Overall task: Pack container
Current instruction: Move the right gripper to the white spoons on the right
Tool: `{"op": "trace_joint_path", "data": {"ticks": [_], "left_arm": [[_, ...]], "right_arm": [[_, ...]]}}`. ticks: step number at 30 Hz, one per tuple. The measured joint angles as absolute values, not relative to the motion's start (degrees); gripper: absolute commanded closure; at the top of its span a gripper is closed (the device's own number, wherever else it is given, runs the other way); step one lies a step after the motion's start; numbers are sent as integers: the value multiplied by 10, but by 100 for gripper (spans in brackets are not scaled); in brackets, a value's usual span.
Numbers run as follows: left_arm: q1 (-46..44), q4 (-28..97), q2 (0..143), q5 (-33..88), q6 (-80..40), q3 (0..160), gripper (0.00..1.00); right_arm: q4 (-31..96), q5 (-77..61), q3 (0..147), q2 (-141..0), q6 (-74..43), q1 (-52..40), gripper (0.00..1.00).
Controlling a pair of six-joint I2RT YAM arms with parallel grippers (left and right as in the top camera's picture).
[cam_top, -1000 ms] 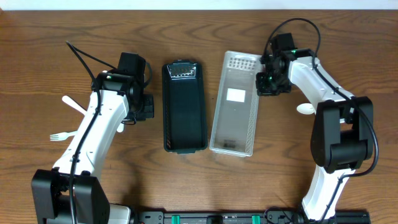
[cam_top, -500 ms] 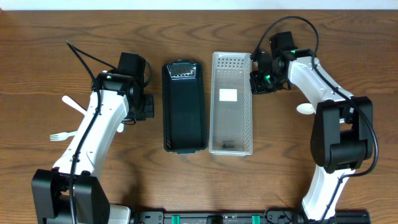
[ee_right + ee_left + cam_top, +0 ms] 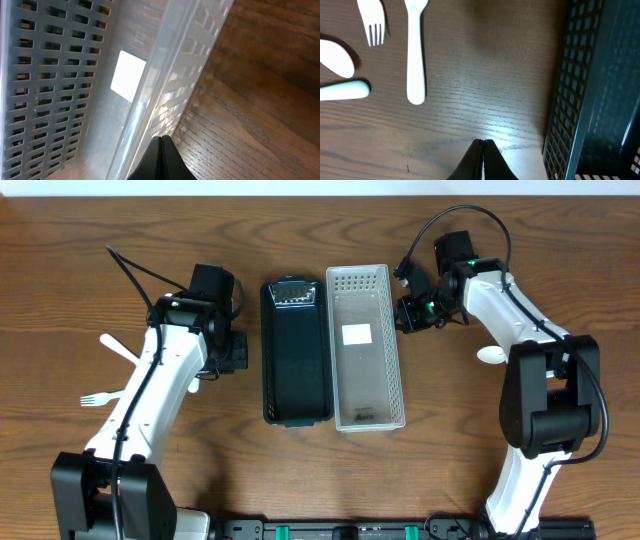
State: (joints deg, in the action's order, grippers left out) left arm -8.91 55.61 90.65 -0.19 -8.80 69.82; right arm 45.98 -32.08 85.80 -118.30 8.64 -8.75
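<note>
A clear perforated container point(image 3: 365, 345) lies lengthwise on the table, right beside a black perforated container point(image 3: 295, 350). My right gripper point(image 3: 405, 313) is shut and empty, its tips pressed against the clear container's right wall point(image 3: 170, 95) near the far end. My left gripper point(image 3: 236, 352) is shut and empty, just left of the black container point(image 3: 600, 90). White cutlery lies at the left: a fork point(image 3: 100, 397), a spoon point(image 3: 118, 347). The left wrist view shows a fork point(image 3: 375, 20), a handle point(image 3: 415, 55) and a spoon point(image 3: 337, 57). A white spoon point(image 3: 490, 355) lies at the right.
The table is dark wood point(image 3: 450, 450). The right arm point(image 3: 520, 300) arcs over the table's right side. The left arm point(image 3: 150, 400) runs along the left side above the cutlery.
My right gripper has pushed the clear container to the left and straightened it, so it now lies against the black container. The left arm has not moved.
</note>
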Motion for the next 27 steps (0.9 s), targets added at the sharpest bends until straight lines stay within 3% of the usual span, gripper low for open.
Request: {"op": "trace_joint_path", "data": {"ticks": [6,8,12,15,23,27], "left_arm": [[-89,550,907,-2,-88,698,89],[-89,548,907,-2,-86,698,75],[-89,547,907,-2,-88,698,64],[-89,546,907,-2,-89,698,62],[-89,546,907,-2,-90,698,62],[-89,546,907,-2,-90,698,62]], "right_arm": [[462,-210,858,-1183,32,-81,93],[469,-170,860,-1182,12,-71,89],[507,-100,893,-1164,-21,-28,46],[536,-69,940,-1119,-33,13,25],[640,-38,1015,-955,-33,131,25],[675,-34,1007,-968,-13,161,26]]}}
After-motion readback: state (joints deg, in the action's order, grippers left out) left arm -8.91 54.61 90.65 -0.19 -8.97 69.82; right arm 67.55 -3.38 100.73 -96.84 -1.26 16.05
